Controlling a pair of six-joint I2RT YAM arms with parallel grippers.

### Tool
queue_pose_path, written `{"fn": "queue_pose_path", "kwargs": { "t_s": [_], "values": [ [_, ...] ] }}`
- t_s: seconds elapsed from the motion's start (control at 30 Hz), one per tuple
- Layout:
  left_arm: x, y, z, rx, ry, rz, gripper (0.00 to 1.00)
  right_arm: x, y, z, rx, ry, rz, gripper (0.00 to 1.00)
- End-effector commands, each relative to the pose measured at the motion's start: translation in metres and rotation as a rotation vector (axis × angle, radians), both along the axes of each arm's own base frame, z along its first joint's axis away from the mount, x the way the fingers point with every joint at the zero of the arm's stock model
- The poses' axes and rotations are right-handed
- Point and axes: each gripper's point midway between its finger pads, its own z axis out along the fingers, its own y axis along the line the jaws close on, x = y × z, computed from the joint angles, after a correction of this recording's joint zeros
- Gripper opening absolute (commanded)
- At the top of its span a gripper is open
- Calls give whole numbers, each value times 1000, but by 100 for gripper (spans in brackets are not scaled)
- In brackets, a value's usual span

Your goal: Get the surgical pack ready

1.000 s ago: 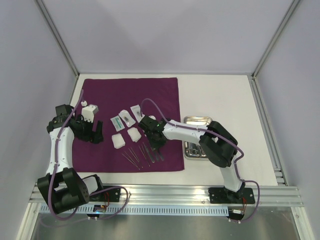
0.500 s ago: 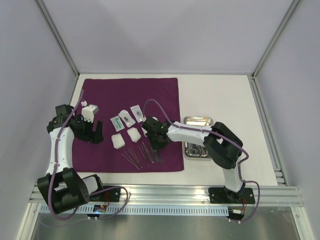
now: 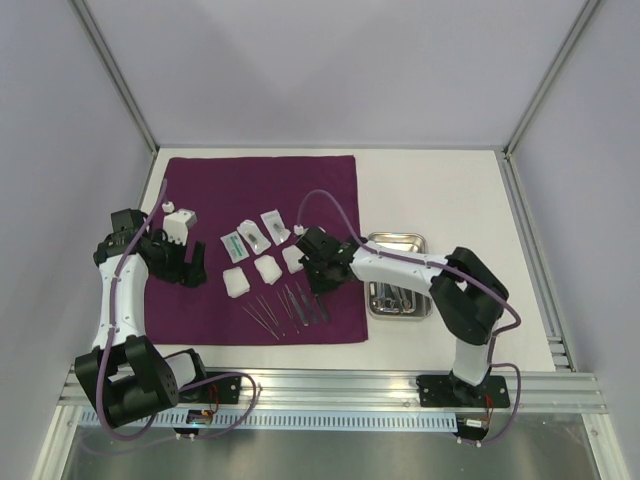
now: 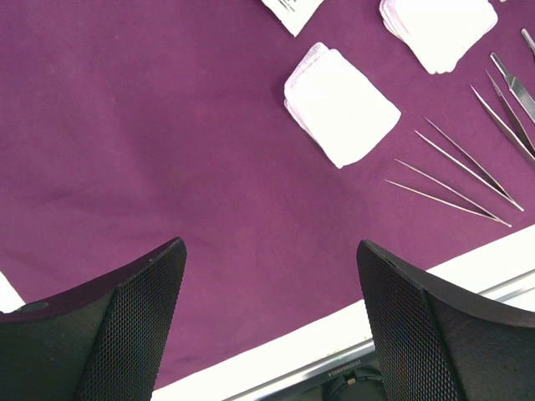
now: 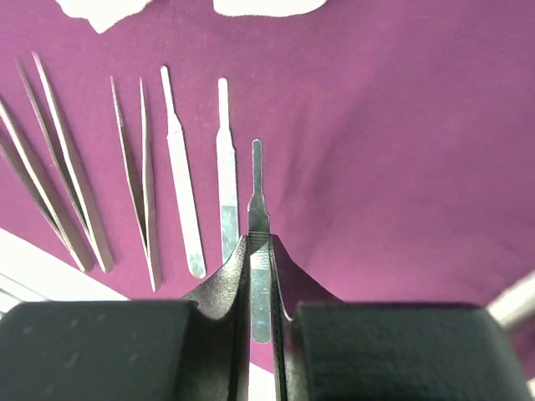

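Note:
The purple cloth (image 3: 260,190) lies flat on the table. On it are three clear packets (image 3: 253,234), three white gauze squares (image 3: 268,268) and a row of tweezers (image 3: 262,315) and flat metal handles (image 3: 305,303). My right gripper (image 3: 323,284) is low over the right end of that row. In the right wrist view it (image 5: 259,242) is shut on a thin flat metal handle (image 5: 257,180) pointing away over the cloth, beside two similar handles (image 5: 226,167). My left gripper (image 4: 272,317) hangs open over bare cloth near the front left edge, with nothing between its fingers. No scissors can be made out.
The small steel tray (image 3: 397,240) sits on the white table right of the cloth, with a few metal instruments (image 3: 395,297) in it. Gauze (image 4: 341,104) and tweezers (image 4: 460,180) lie ahead and right of the left gripper. Aluminium rails run along the table's edges.
My right gripper has shifted a little to the right along the instrument row, still shut on the thin handle. The left arm has not moved.

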Motion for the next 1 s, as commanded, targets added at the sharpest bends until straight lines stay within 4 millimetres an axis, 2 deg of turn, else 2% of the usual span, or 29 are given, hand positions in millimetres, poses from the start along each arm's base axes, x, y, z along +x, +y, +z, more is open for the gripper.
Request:
{"fn": "queue_pose_path", "kwargs": {
  "t_s": [0.0, 0.03, 0.07, 0.1, 0.13, 0.17, 0.2, 0.23, 0.3, 0.33, 0.37, 0.4, 0.5, 0.67, 0.77, 0.8, 0.87, 0.9, 0.97],
  "values": [
    [5, 3, 8, 10, -29, 4, 91, 23, -3, 48, 86, -122, -71, 1],
    [4, 3, 7, 10, -26, 6, 91, 27, -11, 56, 89, -143, -87, 0],
    [4, 3, 8, 12, -27, 7, 91, 37, -26, 75, 99, -185, -132, 1],
    [4, 3, 7, 11, -28, 5, 91, 42, -37, 84, 100, -207, -158, 0],
    [4, 3, 8, 12, -29, 5, 91, 41, -55, 83, 69, -207, -179, 0],
    [4, 3, 7, 11, -26, 5, 91, 44, -69, 97, 80, -238, -209, 0],
    [4, 3, 7, 11, -29, 4, 91, 54, -94, 95, 47, -252, -270, 0],
    [4, 3, 6, 10, -27, 4, 91, 54, -112, 90, 10, -243, -292, 1],
    [5, 2, 5, 3, -27, 6, 91, 49, -164, 59, -93, -193, -373, 1],
    [5, 2, 6, 4, -28, 6, 91, 52, -172, 60, -98, -195, -391, 0],
    [5, 1, 5, 0, -26, 5, 91, 48, -194, 43, -154, -169, -428, 1],
    [5, 1, 5, -1, -28, 4, 91, 47, -202, 34, -181, -150, -440, 0],
    [5, 1, 6, -1, -28, 5, 91, 44, -213, 17, -216, -122, -445, 1],
    [4, 1, 6, -3, -23, 5, 91, 49, -211, 4, -217, -109, -455, 1],
    [4, 2, 6, 3, -22, 5, 91, 48, -210, 0, -228, -96, -453, 9],
    [4, 2, 6, 4, -23, 1, 91, 49, -210, 1, -228, -96, -454, 18],
    [4, 2, 7, 8, -27, 0, 91, 51, -209, 9, -221, -105, -456, 29],
    [4, 2, 7, 8, -26, -1, 92, 53, -208, 18, -216, -112, -455, 38],
    [5, 2, 9, 9, -33, 0, 92, 56, -205, 34, -209, -147, -452, 43]
  ]
}}
